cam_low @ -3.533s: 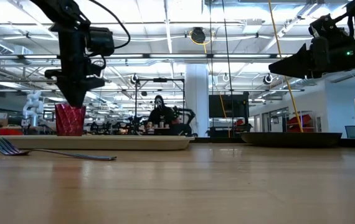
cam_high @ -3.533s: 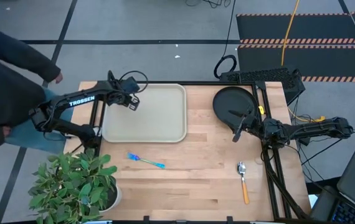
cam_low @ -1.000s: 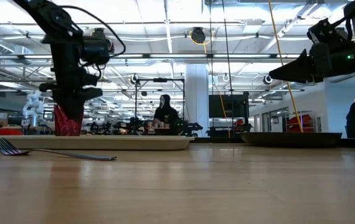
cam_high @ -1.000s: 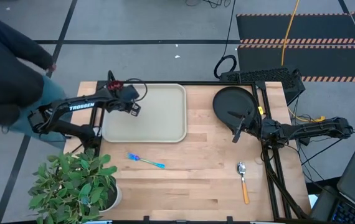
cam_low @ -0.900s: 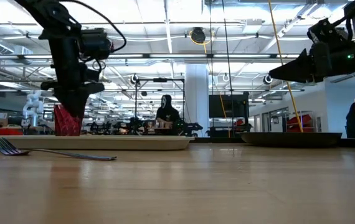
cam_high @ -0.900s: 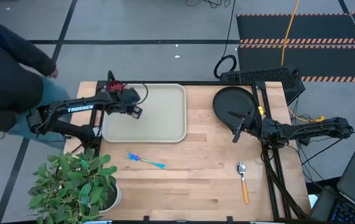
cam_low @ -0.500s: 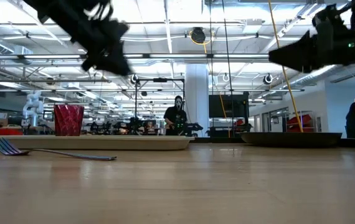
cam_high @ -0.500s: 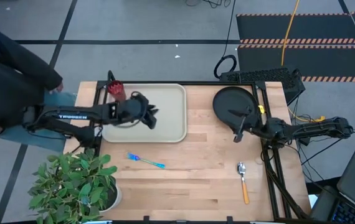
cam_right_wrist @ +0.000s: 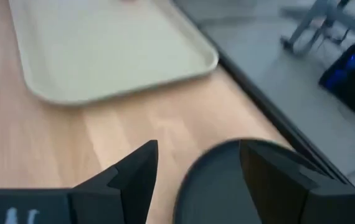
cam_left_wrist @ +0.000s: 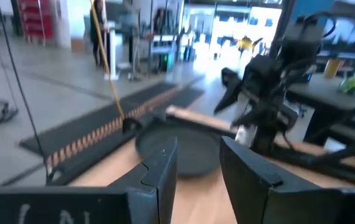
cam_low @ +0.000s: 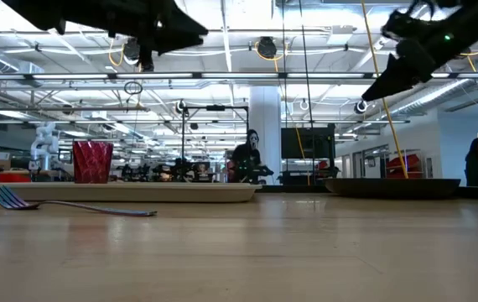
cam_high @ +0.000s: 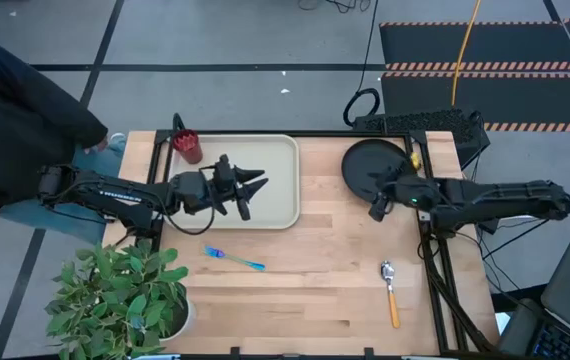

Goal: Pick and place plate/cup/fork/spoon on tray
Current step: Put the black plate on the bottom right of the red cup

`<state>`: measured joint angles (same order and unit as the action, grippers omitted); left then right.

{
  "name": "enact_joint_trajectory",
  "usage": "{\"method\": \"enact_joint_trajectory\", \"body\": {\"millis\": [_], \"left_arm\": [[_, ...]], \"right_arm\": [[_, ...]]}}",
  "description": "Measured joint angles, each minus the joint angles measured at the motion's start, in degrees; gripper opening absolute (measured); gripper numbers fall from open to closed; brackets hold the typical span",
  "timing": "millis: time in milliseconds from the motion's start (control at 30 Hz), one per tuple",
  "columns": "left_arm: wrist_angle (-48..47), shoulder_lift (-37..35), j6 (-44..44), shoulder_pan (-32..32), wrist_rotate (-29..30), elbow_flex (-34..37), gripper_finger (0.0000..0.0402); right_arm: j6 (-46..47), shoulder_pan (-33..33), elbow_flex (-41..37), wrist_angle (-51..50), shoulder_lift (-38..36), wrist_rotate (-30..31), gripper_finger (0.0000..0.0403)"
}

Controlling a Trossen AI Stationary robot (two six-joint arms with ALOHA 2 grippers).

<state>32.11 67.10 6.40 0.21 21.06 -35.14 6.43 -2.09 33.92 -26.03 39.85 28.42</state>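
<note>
Wooden tabletop: with the cup (cam_high: 186,146) parked in the tray's (cam_high: 277,205) far-left corner, the left gripper (cam_high: 248,187) hangs empty above the tray while the spread-fingered right gripper (cam_high: 376,208) hovers beside the plate (cam_high: 365,160), apparently its target.

Red cup (cam_high: 187,146) stands upright in the cream tray's (cam_high: 275,200) corner; black plate (cam_high: 365,165), blue fork (cam_high: 233,259) and orange-handled spoon (cam_high: 391,290) lie on the worktop (cam_high: 315,290).
</note>
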Motion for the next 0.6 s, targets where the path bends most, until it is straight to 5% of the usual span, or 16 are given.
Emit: {"method": "enact_joint_trajectory", "body": {"millis": [333, 600], "left_arm": [[7.05, -0.16, -6.19, 0.02, -2.06, -0.50, 0.0122], [5.28, -0.15, -9.11, 0.02, -2.67, -0.59, 0.0122]], "right_arm": [[1.93, -9.36, 9.43, -17.94, 22.65, -13.62, 0.0215], [0.49, -10.70, 9.54, -17.36, 31.96, -14.98, 0.0215]]}}
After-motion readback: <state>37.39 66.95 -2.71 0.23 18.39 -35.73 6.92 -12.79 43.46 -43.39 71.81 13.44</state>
